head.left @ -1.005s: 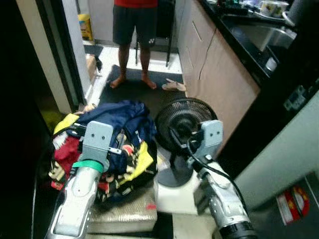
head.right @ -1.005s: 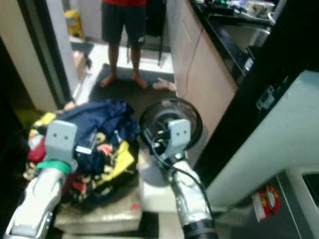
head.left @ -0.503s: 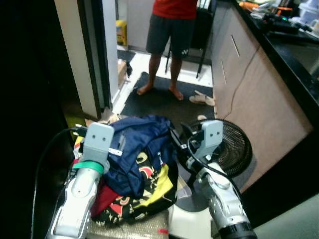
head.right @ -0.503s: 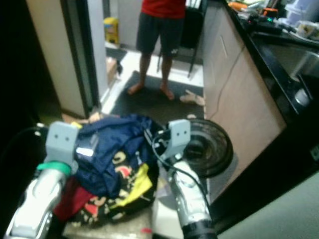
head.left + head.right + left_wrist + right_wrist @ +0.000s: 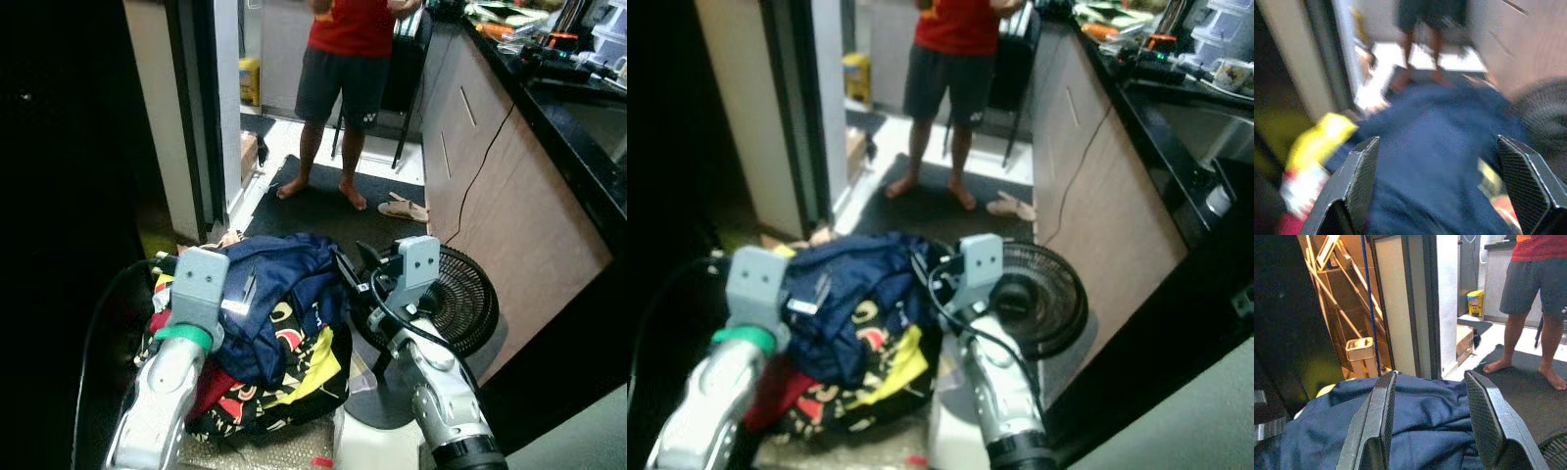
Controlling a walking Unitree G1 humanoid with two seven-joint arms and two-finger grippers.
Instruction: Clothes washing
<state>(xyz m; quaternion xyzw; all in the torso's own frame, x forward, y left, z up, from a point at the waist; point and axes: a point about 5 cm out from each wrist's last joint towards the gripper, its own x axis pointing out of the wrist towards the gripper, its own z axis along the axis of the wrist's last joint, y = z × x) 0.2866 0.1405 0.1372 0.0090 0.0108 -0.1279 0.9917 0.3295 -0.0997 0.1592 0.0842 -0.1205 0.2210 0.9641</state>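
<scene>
Clothes (image 5: 269, 323) lie heaped in a pile low in front of the robot, a navy blue garment (image 5: 284, 284) draped over the top, with yellow, red and patterned black pieces showing beneath it. The pile sits on a pale padded base (image 5: 260, 448). The left claw (image 5: 1442, 191) reaches over the near left side of the heap with its two black fingers spread wide, the blue cloth between them but not pinched. The right claw (image 5: 1430, 426) is at the right edge of the pile, its fingers likewise parted above the blue fabric and holding nothing. Just right of the clothes stands a black floor fan (image 5: 456, 308) on a round grey foot. Beyond, a person (image 5: 348, 88) in a red shirt and dark shorts stands barefoot on a dark mat (image 5: 323, 206), a pair of sandals (image 5: 404, 209) beside them. A long surface (image 5: 563, 108) with beige cabinet fronts runs along the right.
</scene>
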